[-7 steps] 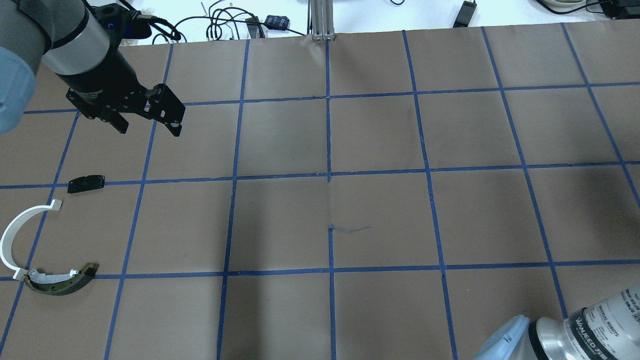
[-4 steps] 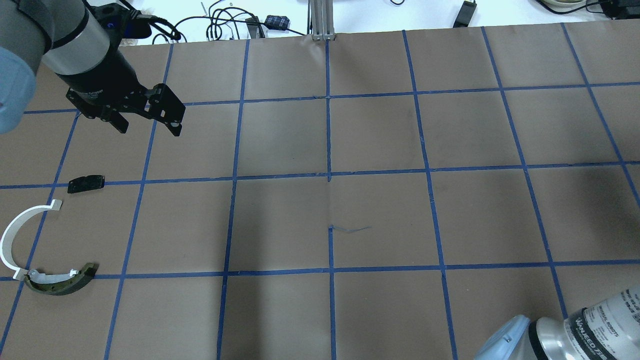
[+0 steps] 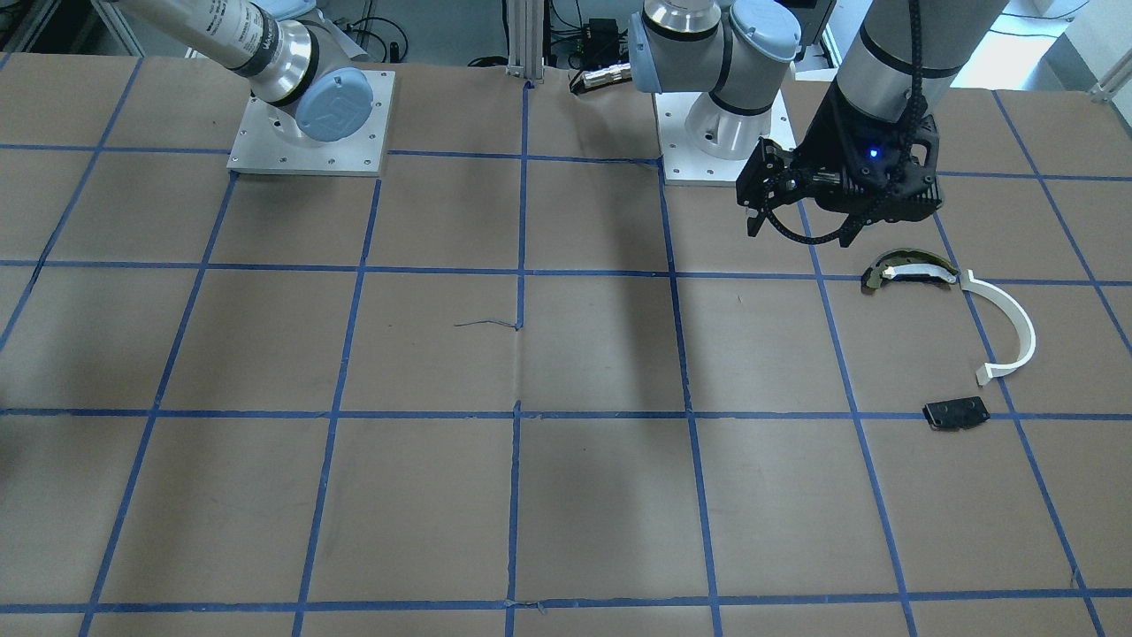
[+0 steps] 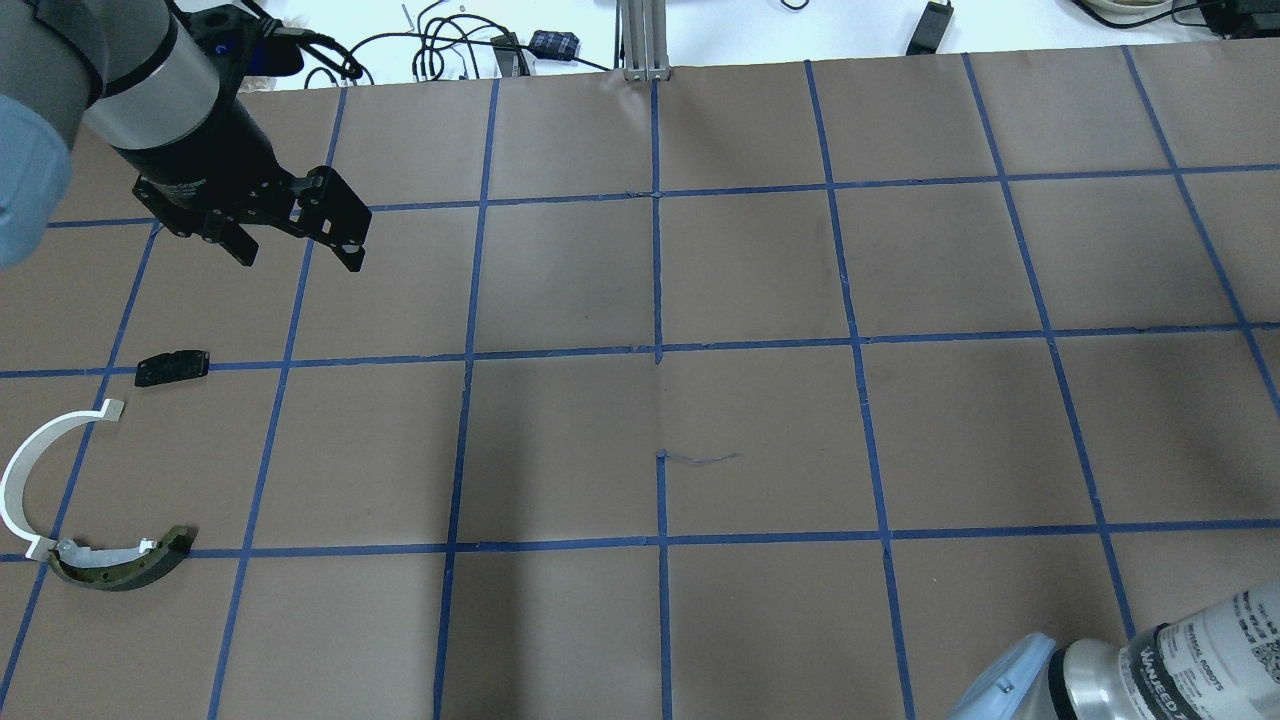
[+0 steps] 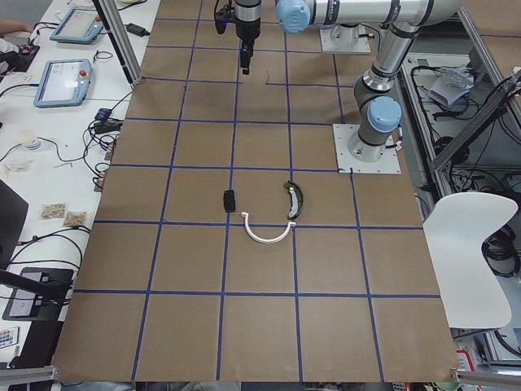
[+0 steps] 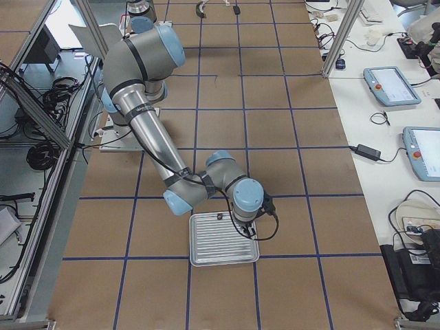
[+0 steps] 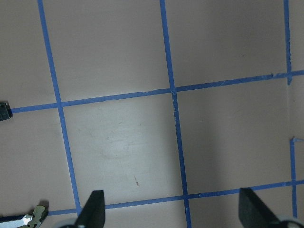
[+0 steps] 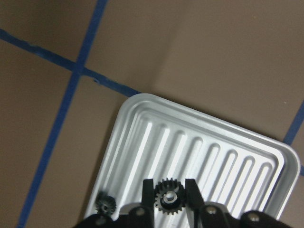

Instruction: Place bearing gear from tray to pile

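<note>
At the tray (image 8: 199, 142), the right hand (image 8: 169, 186) has its two fingers closed in on either side of the gear (image 8: 167, 195), gripping it over the ribbed metal. Whether the gear is clear of the tray's floor, the wrist view cannot say. A smaller gear (image 8: 105, 204) sits by the tray's rim, partly cut off at the bottom of the frame. In the right side view the hand is partly hidden under its own wrist, and the overhead view catches only a slice of that arm in the corner.

Well across the bench (image 4: 760, 440), the left hand (image 4: 295, 250) hangs above the paper, fingers spread wide with nothing between them. Near it lies the pile: a black plate (image 4: 172, 367), a white half-ring (image 4: 30, 470) and a dark curved piece (image 4: 120, 565). The half-ring's end looks to touch the curved piece. The left wrist view clips the plate and the curved piece at its edges.
</note>
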Action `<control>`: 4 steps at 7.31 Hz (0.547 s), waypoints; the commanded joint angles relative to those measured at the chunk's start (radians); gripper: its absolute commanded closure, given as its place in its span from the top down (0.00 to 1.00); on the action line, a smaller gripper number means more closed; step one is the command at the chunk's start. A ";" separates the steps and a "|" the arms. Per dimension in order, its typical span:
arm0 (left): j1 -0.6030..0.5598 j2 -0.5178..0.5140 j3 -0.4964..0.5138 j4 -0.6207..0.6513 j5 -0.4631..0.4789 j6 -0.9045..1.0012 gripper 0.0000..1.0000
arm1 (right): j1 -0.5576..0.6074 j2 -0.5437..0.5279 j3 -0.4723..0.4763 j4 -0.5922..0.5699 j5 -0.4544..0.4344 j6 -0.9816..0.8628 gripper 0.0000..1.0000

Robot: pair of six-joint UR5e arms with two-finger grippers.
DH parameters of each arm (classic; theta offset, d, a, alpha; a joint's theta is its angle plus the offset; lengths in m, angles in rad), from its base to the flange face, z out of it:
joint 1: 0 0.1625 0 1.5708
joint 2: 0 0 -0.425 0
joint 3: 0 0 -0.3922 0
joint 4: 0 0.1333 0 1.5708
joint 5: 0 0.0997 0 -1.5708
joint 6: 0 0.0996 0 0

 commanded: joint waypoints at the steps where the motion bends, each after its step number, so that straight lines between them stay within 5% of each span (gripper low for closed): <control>1: -0.001 0.000 0.001 0.000 0.000 0.000 1.00 | 0.146 -0.152 0.009 0.191 0.001 0.206 0.08; 4: 0.002 -0.006 -0.003 0.000 0.003 0.000 1.00 | 0.500 -0.307 0.010 0.360 -0.005 0.699 0.09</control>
